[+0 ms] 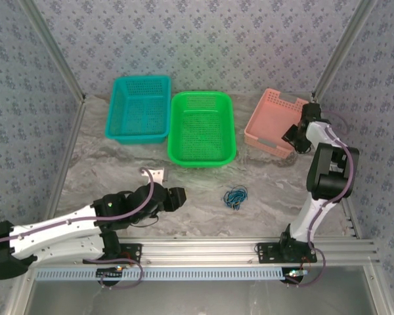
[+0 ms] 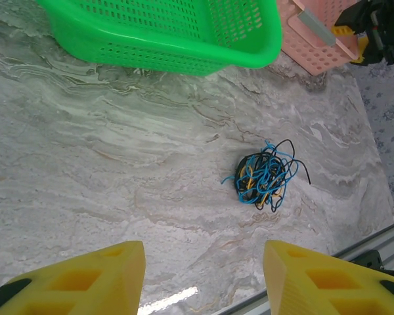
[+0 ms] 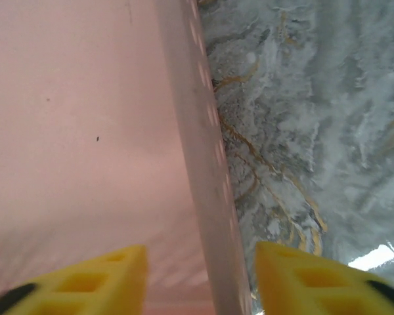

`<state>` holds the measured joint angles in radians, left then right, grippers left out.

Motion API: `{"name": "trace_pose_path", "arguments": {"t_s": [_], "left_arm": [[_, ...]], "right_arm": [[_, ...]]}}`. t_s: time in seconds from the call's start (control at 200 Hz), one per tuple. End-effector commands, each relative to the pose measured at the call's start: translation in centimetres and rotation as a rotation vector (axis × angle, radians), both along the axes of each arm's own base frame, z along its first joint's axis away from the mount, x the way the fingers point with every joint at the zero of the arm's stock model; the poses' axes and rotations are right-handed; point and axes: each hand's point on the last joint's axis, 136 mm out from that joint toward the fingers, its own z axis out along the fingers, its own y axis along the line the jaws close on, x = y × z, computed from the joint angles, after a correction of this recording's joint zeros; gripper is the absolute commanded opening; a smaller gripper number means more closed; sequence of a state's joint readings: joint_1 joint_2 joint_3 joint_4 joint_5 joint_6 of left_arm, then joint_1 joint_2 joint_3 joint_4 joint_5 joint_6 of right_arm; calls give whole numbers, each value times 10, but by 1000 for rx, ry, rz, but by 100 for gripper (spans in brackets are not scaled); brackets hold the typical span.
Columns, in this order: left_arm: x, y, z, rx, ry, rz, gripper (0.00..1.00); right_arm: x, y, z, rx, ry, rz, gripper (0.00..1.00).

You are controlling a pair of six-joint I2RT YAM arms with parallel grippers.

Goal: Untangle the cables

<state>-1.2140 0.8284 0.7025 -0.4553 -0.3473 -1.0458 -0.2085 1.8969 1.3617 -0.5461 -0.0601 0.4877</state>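
cables (image 2: 266, 174): one knotted clump on the table (image 2: 118, 164), lying well ahead of the left gripper (image 2: 203, 279) fingertips, untouched. Left fingers are spread, nothing held. Right gripper (image 3: 200, 279) fingers are spread astride the pink basket rim (image 3: 207, 197), not clamped. Wires are judged light, limp, springy. An outer stray loop should be pinched, not the core.

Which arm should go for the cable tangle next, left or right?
Left, most likely. The left gripper is open and looks straight at the cables with nothing between them. The right gripper sits farther off, straddling the rim of the pink basket.
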Motion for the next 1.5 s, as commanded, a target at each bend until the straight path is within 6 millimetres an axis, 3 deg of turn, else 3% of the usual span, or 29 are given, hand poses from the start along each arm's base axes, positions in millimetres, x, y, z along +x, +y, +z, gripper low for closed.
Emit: {"name": "trace_pose_path", "arguments": {"t_s": [0.0, 0.08, 0.165, 0.32, 0.61, 0.75, 0.904, 1.049, 1.149, 1.254, 1.369, 1.494], "left_arm": [[-2, 13, -7, 38, 3, 22, 51], [-1, 16, -5, 41, -4, 31, 51], [-1, 19, -6, 44, -8, 39, 51], [-1, 22, -5, 36, -2, 52, 50], [-6, 23, -10, 15, 27, 47, 50], [-7, 21, -18, 38, 45, 41, 50], [-5, 16, -21, 62, 51, 36, 50], [-3, 12, -22, 82, 51, 39, 50], [-2, 9, -23, 92, 53, 34, 50], [-2, 1, -27, 104, 64, 21, 50], [-2, -9, -34, 99, 76, 9, 50], [0, -25, -43, 95, 86, -15, 50]], "right_arm": [[4, -2, 2, -34, 24, 33, 29], [1, 0, 8, -94, 28, 61, 12], [-14, 4, 14, -193, 91, 108, 0], [-37, 9, 23, -327, 136, 172, 0], [-65, 13, 31, -350, 134, 262, 0], [-58, 20, 33, -327, 83, 303, 0], [-51, 30, 16, -270, 96, 353, 0], [-44, 26, 7, -273, 111, 350, 0], [-41, 22, 17, -297, 86, 315, 32], [-49, 21, 59, -390, 3, 270, 54], [-72, 38, 120, -388, -130, 232, 61], [-127, 97, 127, -186, -253, 255, 61]]}}
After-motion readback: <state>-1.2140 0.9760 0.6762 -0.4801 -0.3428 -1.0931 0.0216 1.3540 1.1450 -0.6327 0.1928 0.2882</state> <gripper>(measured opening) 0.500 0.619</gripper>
